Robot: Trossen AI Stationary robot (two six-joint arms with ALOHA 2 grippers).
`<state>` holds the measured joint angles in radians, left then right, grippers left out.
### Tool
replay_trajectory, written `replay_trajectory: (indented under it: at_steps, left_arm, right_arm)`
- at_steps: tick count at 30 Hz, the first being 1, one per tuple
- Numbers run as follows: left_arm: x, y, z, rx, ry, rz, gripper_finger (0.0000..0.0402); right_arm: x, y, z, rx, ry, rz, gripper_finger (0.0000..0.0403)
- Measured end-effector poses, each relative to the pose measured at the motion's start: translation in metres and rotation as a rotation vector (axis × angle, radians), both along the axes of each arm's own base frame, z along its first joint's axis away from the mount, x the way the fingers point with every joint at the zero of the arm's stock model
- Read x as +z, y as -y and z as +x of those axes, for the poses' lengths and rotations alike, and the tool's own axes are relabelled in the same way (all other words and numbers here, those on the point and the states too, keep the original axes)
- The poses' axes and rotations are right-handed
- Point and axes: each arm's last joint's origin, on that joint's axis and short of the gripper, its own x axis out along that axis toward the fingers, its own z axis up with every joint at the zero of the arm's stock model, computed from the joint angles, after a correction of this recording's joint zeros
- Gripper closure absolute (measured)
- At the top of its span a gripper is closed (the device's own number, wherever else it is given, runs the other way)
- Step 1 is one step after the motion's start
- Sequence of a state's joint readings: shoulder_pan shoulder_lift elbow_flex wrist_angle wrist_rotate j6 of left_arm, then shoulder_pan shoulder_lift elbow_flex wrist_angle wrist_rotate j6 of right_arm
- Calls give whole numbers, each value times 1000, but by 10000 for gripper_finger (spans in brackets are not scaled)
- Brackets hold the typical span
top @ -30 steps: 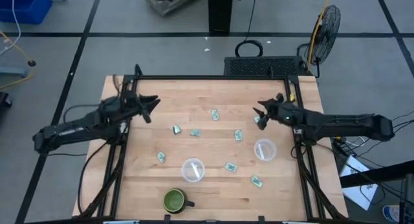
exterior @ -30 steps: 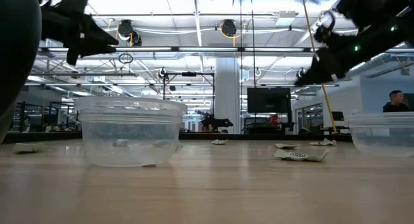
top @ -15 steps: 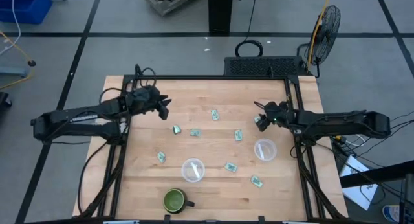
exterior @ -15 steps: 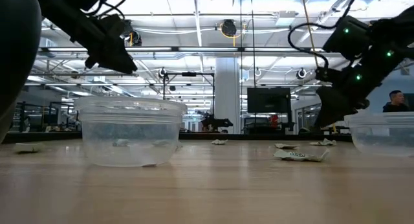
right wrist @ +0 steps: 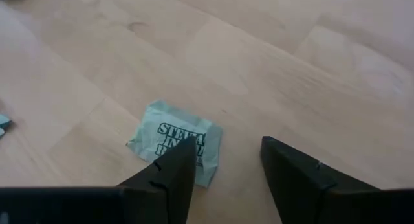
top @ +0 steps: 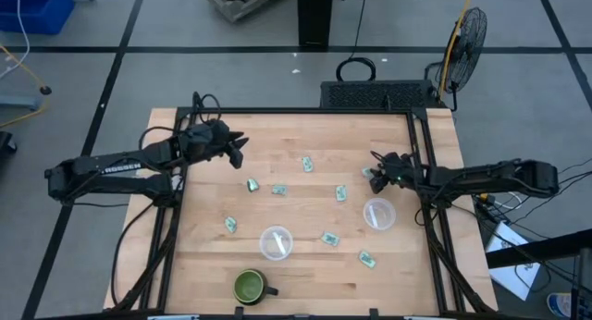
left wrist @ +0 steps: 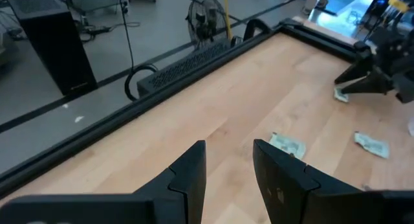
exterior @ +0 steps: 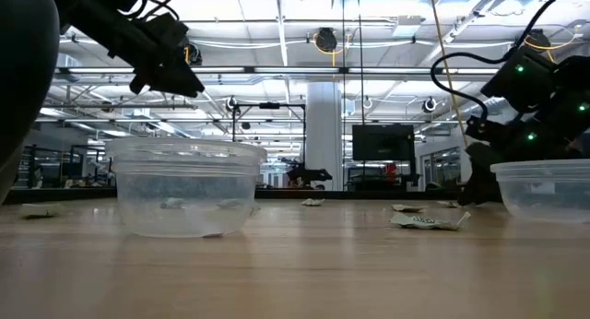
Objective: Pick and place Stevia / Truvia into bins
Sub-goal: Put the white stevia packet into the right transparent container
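Your left gripper (top: 240,152) hangs above the table's (top: 305,274) far-left part, raised off the wood, its fingers (left wrist: 187,175) parted with nothing between them. Just ahead of it lies one Stevia packet (top: 252,184), with another (top: 279,190) beside that and a third (top: 229,225) nearer the front. Toward the front sits the first clear cup (top: 275,243) — in the low view (exterior: 184,188) a few scraps show through its wall — and in front of it the dark green mug (top: 250,287).

Moving on across the middle, you have packets at (top: 307,163), (top: 340,193), (top: 328,238) and (top: 366,259), all flat on the wood and well apart from one another.

On the right stands the second clear cup (top: 377,214). Just behind it your right gripper (top: 377,175) is down low at the table, fingers (right wrist: 294,179) spread — a crumpled packet (right wrist: 176,143) printed "STEVIA" lies right at one fingertip, not gripped.
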<state>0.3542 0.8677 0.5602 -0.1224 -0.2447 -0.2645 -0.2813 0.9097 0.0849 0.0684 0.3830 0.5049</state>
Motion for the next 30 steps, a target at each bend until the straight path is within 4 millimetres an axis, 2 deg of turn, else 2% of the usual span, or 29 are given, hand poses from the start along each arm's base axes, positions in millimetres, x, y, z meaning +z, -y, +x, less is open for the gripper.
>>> replay_trajectory:
  at_steps: [4, 9, 13, 16, 19, 22, 24, 26, 28, 30]
  left_arm:
    - [3, 0, 1, -10, 28, 17, 270]
    - [5, -1, 2, -14, 49, 35, 270]
    - [6, -1, 3, -14, 59, 39, 270]
    - [6, -1, 3, -15, 58, 39, 270]
    - [6, -1, 3, -19, 54, 42, 270]
    - [6, -1, 3, -19, 54, 42, 270]
    - [6, -1, 3, -19, 54, 42, 270]
    - [6, -1, 3, -20, 53, 41, 270]
    - [6, -1, 3, -21, 53, 40, 270]
    - [6, 0, 2, -21, 49, 39, 270]
  right_arm:
    - [0, 0, -1, -4, -7, -19, 284]
    - [2, 1, 1, 18, 7, -49, 383]
    - [9, -1, 7, 101, 36, -61, 395]
    - [39, -5, 28, 232, 165, -84, 401]
    - [69, -17, 44, 363, 184, -125, 402]
    - [104, -34, 52, 438, 75, -114, 402]
    - [121, -45, 48, 412, -69, -52, 402]
    - [133, -57, 44, 373, -171, 27, 402]
    - [144, -69, 45, 350, -183, 95, 402]
    - [145, -83, 48, 365, -202, 178, 402]
